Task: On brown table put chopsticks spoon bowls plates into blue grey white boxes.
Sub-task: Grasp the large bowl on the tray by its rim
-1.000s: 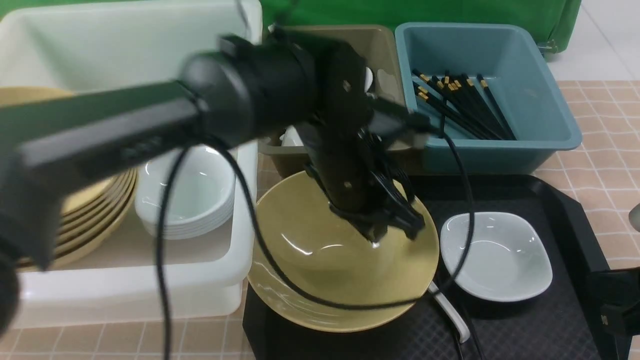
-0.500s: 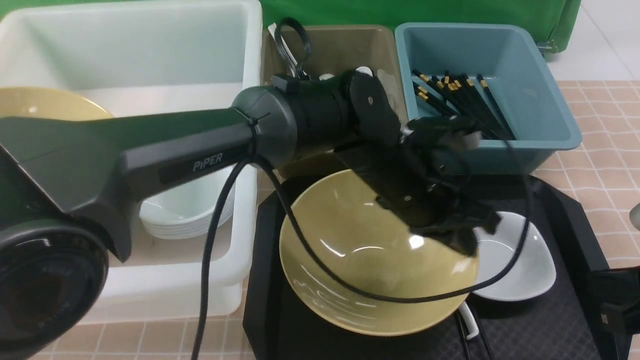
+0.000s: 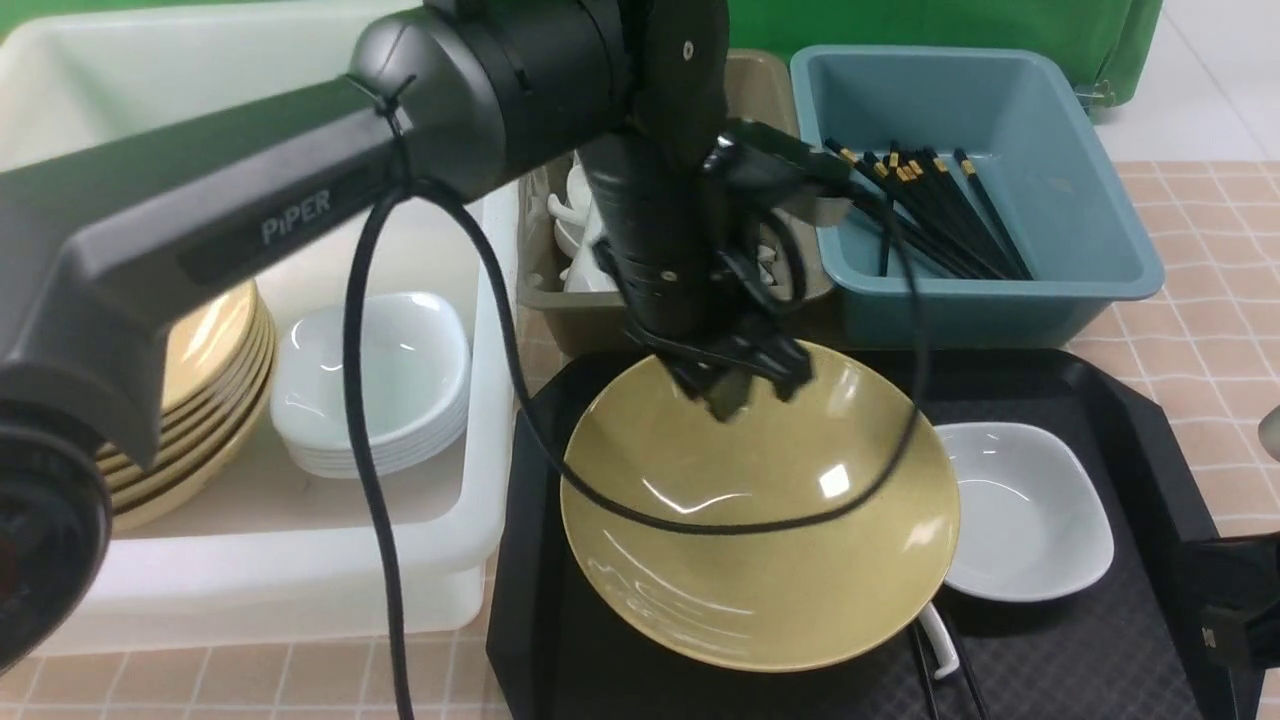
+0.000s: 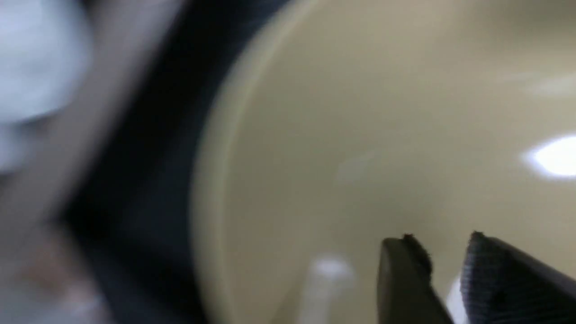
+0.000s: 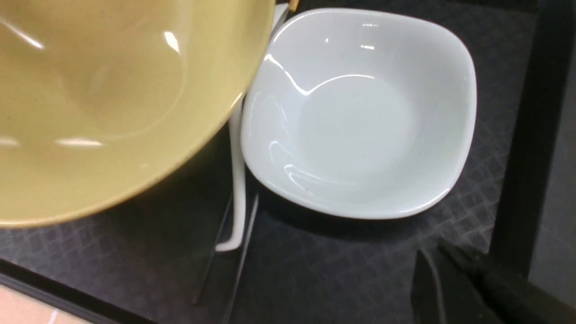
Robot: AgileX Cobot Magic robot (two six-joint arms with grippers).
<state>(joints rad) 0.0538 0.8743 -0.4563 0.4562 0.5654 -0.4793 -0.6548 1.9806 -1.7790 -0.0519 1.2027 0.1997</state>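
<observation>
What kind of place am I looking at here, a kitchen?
Probably a staged canteen dish-return station rather than a working kitchen: a black tray carrying a yellow bowl, a white box of stacked bowls, a blue box of chopsticks, and a green cloth backdrop.

One word can be read: "PiPER", in pale grey letters on the dark side of the long link of the left arm (image 3: pixel 250 215), in the front view. It stands at about ten o'clock from the yellow bowl (image 3: pixel 760 540). Both wrist views show no lettering or numbers.
</observation>
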